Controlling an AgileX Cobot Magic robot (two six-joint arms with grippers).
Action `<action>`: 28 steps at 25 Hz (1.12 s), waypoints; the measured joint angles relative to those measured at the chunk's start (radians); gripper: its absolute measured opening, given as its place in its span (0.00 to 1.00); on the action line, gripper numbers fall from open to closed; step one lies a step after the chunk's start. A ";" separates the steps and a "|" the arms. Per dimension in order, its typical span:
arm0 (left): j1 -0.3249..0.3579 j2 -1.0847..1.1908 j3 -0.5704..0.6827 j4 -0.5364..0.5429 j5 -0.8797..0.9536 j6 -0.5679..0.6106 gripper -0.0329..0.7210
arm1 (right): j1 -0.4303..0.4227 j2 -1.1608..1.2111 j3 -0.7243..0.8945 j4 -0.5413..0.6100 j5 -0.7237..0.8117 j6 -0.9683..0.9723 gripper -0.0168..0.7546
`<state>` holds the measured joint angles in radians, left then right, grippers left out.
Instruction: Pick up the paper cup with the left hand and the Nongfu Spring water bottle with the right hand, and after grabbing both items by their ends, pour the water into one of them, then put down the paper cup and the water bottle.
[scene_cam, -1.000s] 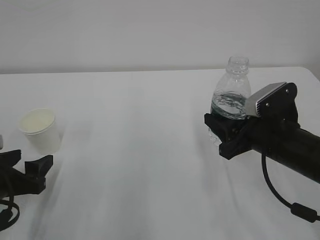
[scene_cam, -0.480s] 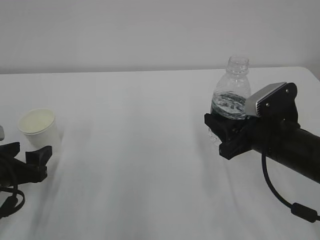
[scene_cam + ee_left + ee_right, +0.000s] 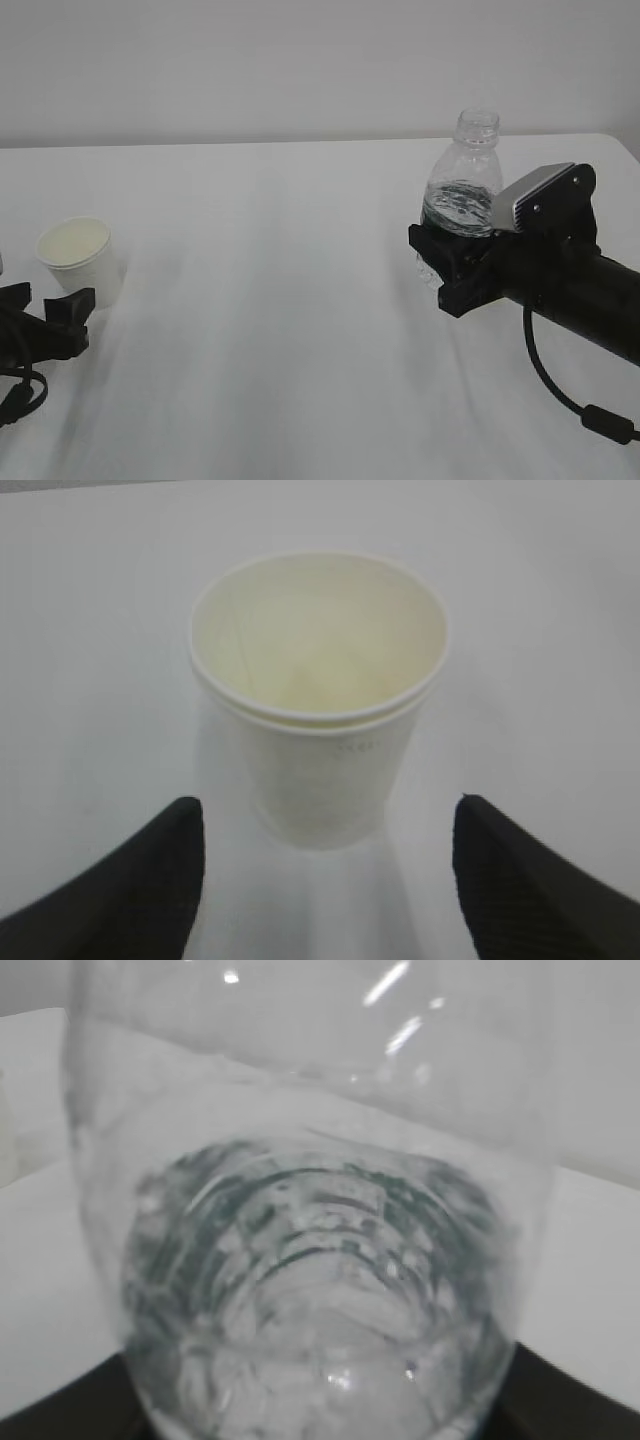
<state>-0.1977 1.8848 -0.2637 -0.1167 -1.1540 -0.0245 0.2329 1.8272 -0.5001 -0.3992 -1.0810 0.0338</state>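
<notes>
Paper cup [image 3: 318, 695] is standing upright just beyond the spread left gripper [image 3: 325, 870] (lined up to straddle it), while the right gripper [image 3: 450, 265], far right of the cup, is clamping the Nongfu Spring water bottle [image 3: 463, 185] upright, keeping its water [image 3: 320, 1300] in.

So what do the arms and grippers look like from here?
Both are matte black. The right gripper sits on a thick black tubular arm carrying a silver-grey camera block, with a black cable looping below. The left gripper has wedge-shaped black fingers and a trailing black cable.

Bare table [image 3: 270, 300] lies open between paper cup [image 3: 78, 258] and water bottle [image 3: 463, 195].
</notes>
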 joint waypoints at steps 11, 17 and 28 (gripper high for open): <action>0.000 0.083 -0.060 0.016 0.000 0.000 0.77 | 0.000 -0.002 0.000 0.000 0.000 0.000 0.56; 0.000 0.128 -0.094 0.016 0.000 0.000 0.76 | 0.000 -0.002 0.000 0.000 0.000 0.000 0.56; 0.000 0.165 -0.138 0.001 0.000 0.000 0.75 | 0.000 -0.002 0.000 0.000 0.000 0.000 0.56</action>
<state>-0.1977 2.0500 -0.4018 -0.1156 -1.1540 -0.0245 0.2329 1.8256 -0.5001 -0.3992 -1.0807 0.0338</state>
